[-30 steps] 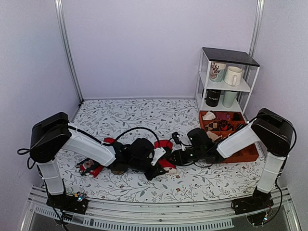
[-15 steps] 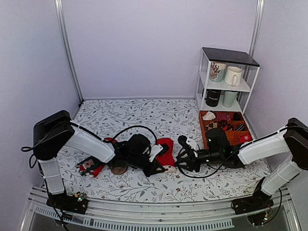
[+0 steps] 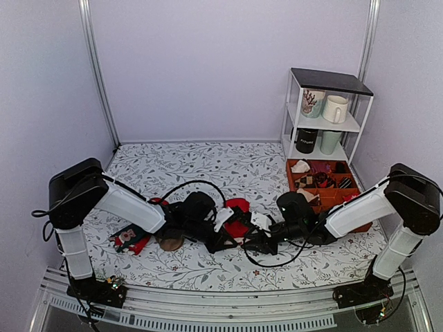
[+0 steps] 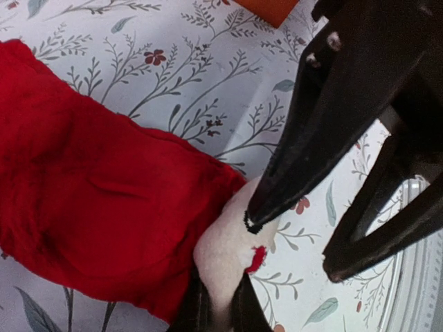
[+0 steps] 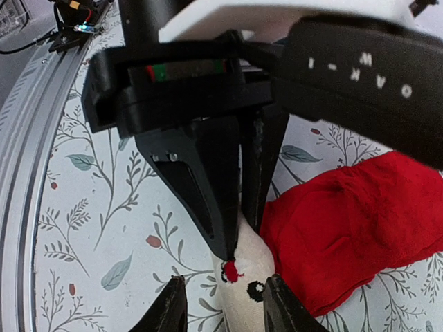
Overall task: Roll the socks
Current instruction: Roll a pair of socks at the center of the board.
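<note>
A red sock (image 3: 239,216) with a pale beige end lies at the table's middle front. In the left wrist view its red body (image 4: 97,200) fills the left side and the beige end (image 4: 225,245) points right. My left gripper (image 3: 228,236) (image 4: 221,308) is shut on that beige end. My right gripper (image 3: 256,240) (image 5: 225,308) is open, its fingers (image 5: 169,308) either side of the beige tip (image 5: 252,287), facing the left gripper. A second red sock (image 3: 130,238) lies on the table under the left arm.
A tan-brown sock (image 3: 169,242) lies under the left arm. An orange tray (image 3: 353,221) of small items sits at the right, with a white shelf (image 3: 325,121) of mugs behind it. The metal front rail (image 5: 28,138) runs close by.
The right arm pulled away to the right, then came back left to the sock's beige end. The left gripper stayed on the sock, which now lies flatter.
</note>
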### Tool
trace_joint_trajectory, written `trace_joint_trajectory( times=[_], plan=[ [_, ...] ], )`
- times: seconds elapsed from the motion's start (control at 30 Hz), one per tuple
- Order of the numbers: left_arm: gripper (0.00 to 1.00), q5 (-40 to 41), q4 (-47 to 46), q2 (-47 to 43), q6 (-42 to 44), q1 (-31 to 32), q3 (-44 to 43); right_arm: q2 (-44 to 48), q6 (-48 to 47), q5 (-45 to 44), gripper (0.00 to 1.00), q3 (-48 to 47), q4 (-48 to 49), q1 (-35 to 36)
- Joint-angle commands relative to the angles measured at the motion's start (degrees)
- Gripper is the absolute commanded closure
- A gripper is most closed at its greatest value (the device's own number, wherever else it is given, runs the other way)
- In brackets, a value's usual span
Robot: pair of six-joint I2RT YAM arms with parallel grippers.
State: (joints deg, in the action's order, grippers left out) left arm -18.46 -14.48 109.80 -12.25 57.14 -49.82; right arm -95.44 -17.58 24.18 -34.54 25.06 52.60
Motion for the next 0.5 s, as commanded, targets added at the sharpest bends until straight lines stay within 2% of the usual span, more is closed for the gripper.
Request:
trace_joint_trajectory(
  times=[0.0,0.27,0.37,0.47],
  plan=[
    [1.0,2.91,14.93,6.3,-0.15,-0.32,4.26,-1.91,-1.08,-3.83,0.6,-1.12,-0.6,0.53],
    [1.0,2.82,14.75,6.55,0.04,-0.36,4.3,-4.72,0.04,-6.31,0.6,-2.12,-1.56,0.53],
    [1.0,2.67,14.53,6.7,0.05,-0.33,4.3,-5.26,0.97,-5.13,0.66,-2.19,-1.73,0.57],
    [1.0,2.46,14.25,7.06,0.03,-0.3,4.29,-5.47,2.32,-4.47,0.76,-2.26,-2.05,0.54]
  ],
)
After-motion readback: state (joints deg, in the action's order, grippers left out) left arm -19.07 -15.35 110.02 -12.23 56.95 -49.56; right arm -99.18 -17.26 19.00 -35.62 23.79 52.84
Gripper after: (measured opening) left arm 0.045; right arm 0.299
